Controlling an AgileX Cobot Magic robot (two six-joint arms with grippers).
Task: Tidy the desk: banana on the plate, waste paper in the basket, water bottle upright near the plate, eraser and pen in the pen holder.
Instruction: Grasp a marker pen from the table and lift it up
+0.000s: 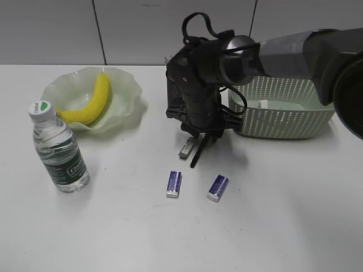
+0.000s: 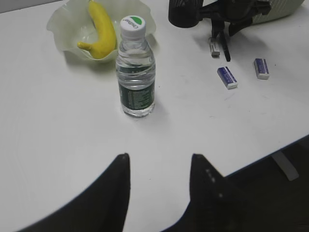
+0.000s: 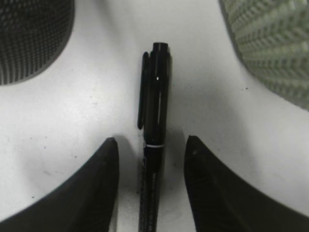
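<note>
The banana [image 1: 93, 99] lies in the wavy pale-green plate [image 1: 127, 79] at the back left. The water bottle [image 1: 59, 150] stands upright in front of the plate. The black pen [image 1: 198, 154] lies on the desk [image 1: 272, 215]. My right gripper [image 3: 150, 142] is open, low over the pen [image 3: 155, 96], with one finger on each side and not touching it. The black mesh pen holder [image 3: 29, 34] is just beyond on the left. Two blue-white erasers [image 1: 174, 183] [image 1: 218, 187] and a grey one [image 1: 186, 148] lie nearby. My left gripper [image 2: 159, 157] is open and empty. I cannot make out the waste paper.
The perforated sage-green basket [image 1: 283, 122] stands at the back right, close beside the right arm; its wall shows in the right wrist view [image 3: 275, 43]. The right arm hides most of the pen holder in the exterior view. The desk's front edge [image 2: 270, 150] is near my left gripper.
</note>
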